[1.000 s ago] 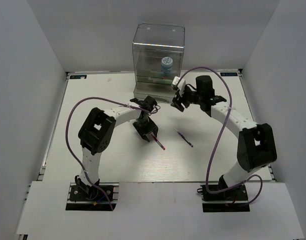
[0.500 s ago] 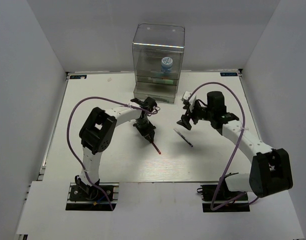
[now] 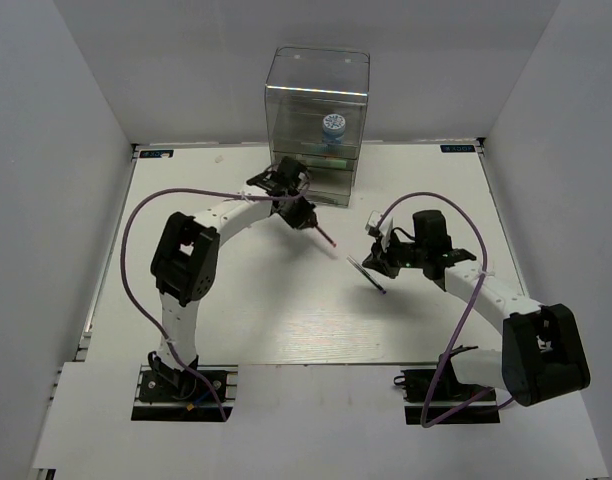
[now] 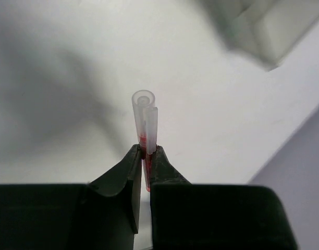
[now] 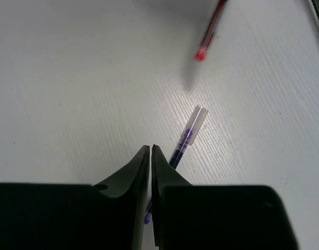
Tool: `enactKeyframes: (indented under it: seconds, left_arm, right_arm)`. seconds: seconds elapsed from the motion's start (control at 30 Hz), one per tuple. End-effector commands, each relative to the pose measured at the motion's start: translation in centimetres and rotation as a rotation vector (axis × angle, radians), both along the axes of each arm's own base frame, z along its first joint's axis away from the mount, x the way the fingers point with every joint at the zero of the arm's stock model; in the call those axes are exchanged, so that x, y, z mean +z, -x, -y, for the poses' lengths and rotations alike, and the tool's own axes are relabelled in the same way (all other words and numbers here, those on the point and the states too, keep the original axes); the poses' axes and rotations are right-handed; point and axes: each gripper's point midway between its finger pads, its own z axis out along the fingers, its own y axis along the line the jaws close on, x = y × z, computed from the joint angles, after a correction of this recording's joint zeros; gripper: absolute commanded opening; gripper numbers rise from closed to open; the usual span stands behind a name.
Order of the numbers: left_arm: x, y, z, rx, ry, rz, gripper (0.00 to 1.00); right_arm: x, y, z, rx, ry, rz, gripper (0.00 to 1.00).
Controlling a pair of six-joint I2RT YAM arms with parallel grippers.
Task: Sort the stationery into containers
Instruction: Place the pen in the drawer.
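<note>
— Left fingers (image 4: 140,156)?
— Clamped on the red pen (image 4: 145,117), per wrist view; overhead, it is located near the clear box (image 3: 316,120).
— Right fingers (image 5: 146,153)?
— Narrow, above the dark pen (image 5: 188,133) on the bench (image 3: 236,290); grip undetermined.

Tall clear box (image 3: 316,95) upright, top centre, with a blue-white jar (image 3: 333,125) in its upper compartment. Thin red pen (image 3: 323,236) with clear cap, held in the air, slanting down-right, just below box. Thin dark pen (image 3: 370,277) lying diagonal, right of centre.
</note>
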Motion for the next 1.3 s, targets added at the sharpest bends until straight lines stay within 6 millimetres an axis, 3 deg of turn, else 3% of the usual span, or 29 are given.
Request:
enactKeyframes:
  seconds: [0.0,0.23,0.27,0.33,0.37,0.47,0.5,0.53,0.57,0.63,0.67,0.77,0.9,1.1,1.17,1.2,1.23,1.27]
  left_arm:
    - [7.0,-6.4,-0.3,0.147,0.153,0.220,0.00]
    - [9.7,-12.9,-0.7,0.323,0.331,0.301,0.00]
    - [8.6,-13.3,-0.5,0.344,0.336,0.278,0.00]
    - [9.4,-14.7,-0.4,0.367,0.371,0.303,0.00]
    - [8.2,-15.4,-0.8,0.386,0.364,0.287,0.00]
    - [9.0,-17.1,-0.7,0.402,0.382,0.300,0.00]
    - [8.4,-17.3,-0.6,0.403,0.373,0.288,0.00]
    - [6.7,-17.7,-1.2,0.423,0.340,0.260,0.00]
    - [6.6,-17.9,-1.2,0.423,0.342,0.262,0.04]
    - [6.0,-18.0,-1.1,0.424,0.335,0.254,0.16]
    - [6.0,-18.0,-1.1,0.424,0.335,0.254,0.29]
    - [6.4,-18.5,-1.5,0.431,0.347,0.273,0.45]
    - [7.8,-18.4,-1.3,0.401,0.365,0.297,0.56]
    - [11.3,-17.4,-1.2,0.299,0.359,0.378,0.59]
    - [11.1,-16.1,-1.6,0.248,0.322,0.386,0.59]
    - [13.2,-15.5,-1.8,0.227,0.326,0.428,0.59]
    - [13.7,-14.9,-2.2,0.207,0.311,0.442,0.60]
    - [12.4,-13.7,-2.7,0.165,0.261,0.442,0.60]
  right_arm:
    - [0.2,0.3,0.1,-0.002,-0.011,0.002,0.10]
    - [-0.8,0.9,0.7,-0.023,0.014,-0.015,0.20]
    - [-1.0,0.9,0.9,-0.028,0.020,-0.017,0.22]
    - [-1.1,0.9,1.0,-0.033,0.022,-0.013,0.31]
    - [-1.4,0.9,1.0,-0.039,0.030,-0.018,0.36]
    - [-1.8,0.8,1.4,-0.058,0.046,-0.019,0.53]
    - [-1.5,0.5,1.4,-0.061,0.044,-0.008,0.55]
    - [-1.8,0.4,1.6,-0.072,0.055,-0.012,0.57]
    - [-1.9,0.3,1.6,-0.074,0.062,-0.013,0.57]
    - [-2.4,0.2,1.7,-0.081,0.078,-0.026,0.59]
    - [-2.2,-0.1,1.9,-0.094,0.082,-0.012,0.60]
    - [-2.6,-0.3,2.0,-0.102,0.092,-0.030,0.60]
    - [-3.4,-0.3,2.0,-0.104,0.107,-0.050,0.62]
    - [-3.9,-1.0,1.7,-0.097,0.126,-0.077,0.62]
    - [-4.3,-1.2,1.6,-0.094,0.139,-0.088,0.62]
    - [-4.3,-1.1,1.3,-0.084,0.142,-0.091,0.62]
    - [-5.1,-1.3,1.6,-0.095,0.164,-0.103,0.62]
    - [-5.2,-1.5,1.6,-0.099,0.172,-0.101,0.62]
